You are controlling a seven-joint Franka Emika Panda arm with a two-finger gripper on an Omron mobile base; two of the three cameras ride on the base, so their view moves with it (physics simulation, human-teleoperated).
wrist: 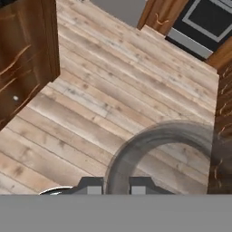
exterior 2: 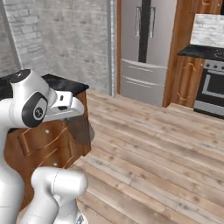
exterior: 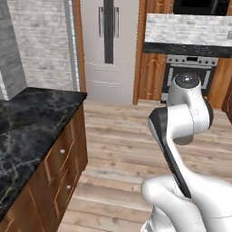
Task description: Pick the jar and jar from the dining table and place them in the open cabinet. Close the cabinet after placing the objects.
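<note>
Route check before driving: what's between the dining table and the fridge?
Only bare wooden floor lies between the dining table and the fridge, seen in the left base view.

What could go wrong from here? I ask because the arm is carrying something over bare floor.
1. The gripper seems to pinch the see-through grey jar by one side of its rim. A jolt might drop it onto the wooden floor.
2. In the right base view the jar hangs close to the table corner and its drawers, so a swing could knock it.
</note>
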